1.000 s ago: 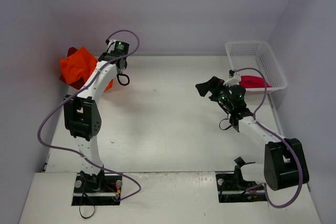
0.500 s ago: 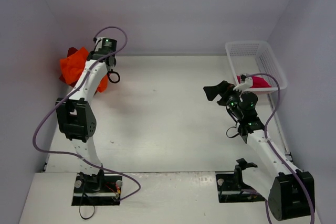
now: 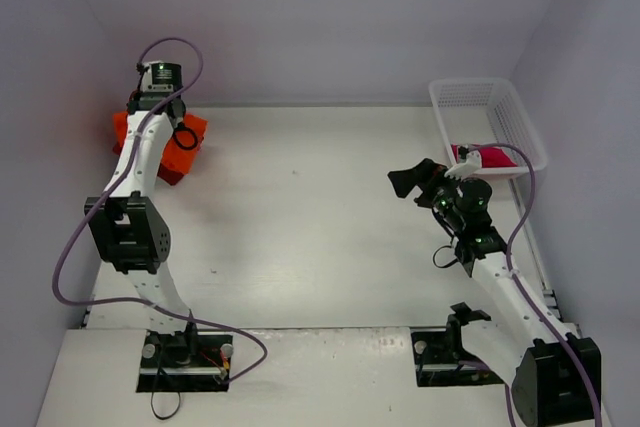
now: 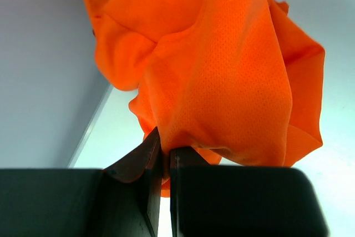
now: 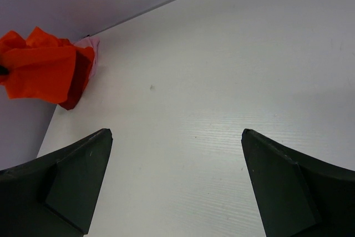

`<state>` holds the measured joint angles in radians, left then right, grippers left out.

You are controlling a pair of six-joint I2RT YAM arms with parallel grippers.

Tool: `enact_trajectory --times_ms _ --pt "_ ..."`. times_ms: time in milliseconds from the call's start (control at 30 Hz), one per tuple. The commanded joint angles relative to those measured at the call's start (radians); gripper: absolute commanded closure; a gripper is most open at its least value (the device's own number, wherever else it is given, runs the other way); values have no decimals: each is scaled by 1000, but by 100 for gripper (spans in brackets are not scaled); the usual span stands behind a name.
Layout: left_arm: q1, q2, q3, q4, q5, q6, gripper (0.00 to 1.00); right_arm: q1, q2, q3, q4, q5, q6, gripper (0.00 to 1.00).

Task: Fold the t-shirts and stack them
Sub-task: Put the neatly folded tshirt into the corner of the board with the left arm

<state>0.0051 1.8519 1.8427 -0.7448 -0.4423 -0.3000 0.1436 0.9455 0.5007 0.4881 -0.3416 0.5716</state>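
Left gripper point(image 4: 165, 156): fingers pinched together on a fold of the orange t-shirt point(image 4: 222, 76), at the far-left corner; cloth edges cut off in the wrist view.
Dark red t-shirt point(image 5: 82, 81): under the orange one, mostly covered.
Right gripper point(image 5: 176, 137): fingers wide apart, holding nothing, over the table point(image 3: 320, 237).
Crimson-pink t-shirt point(image 3: 487, 156): in the white basket point(image 3: 520, 117), partly hidden.

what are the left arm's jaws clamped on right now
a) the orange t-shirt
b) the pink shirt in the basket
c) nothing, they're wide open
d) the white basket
a, the left wrist view shows the left jaws pressed shut on a fold of the orange t-shirt.
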Motion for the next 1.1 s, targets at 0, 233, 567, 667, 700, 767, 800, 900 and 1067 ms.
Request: enact_trajectory --times_ms 0,233,567,667,700,767,800,900,1067 --pt "48 -34 88 16 7 28 100 -6 -40 1 30 -7 -19 1" --pt "101 13 162 -2 40 36 100 -4 -40 -17 32 -10 -7 1" --pt "168 84 233 -24 79 33 100 -6 -88 -45 -11 -16 -15 1" --pt "177 95 245 -16 83 33 100 -6 -93 -53 -16 -16 -13 1" --pt "177 96 245 -15 83 33 100 -6 -93 -56 -16 -14 -10 1" --pt "179 98 251 -11 82 35 100 -4 -91 -65 -13 -19 -7 1" --pt "182 101 256 -10 82 36 100 -6 -91 -68 -11 -20 -4 1" --pt "200 112 285 -5 85 35 100 -4 -102 -82 -9 -23 1 1" --pt "210 145 383 -8 103 36 100 -3 -122 -91 -9 -22 -4 2"
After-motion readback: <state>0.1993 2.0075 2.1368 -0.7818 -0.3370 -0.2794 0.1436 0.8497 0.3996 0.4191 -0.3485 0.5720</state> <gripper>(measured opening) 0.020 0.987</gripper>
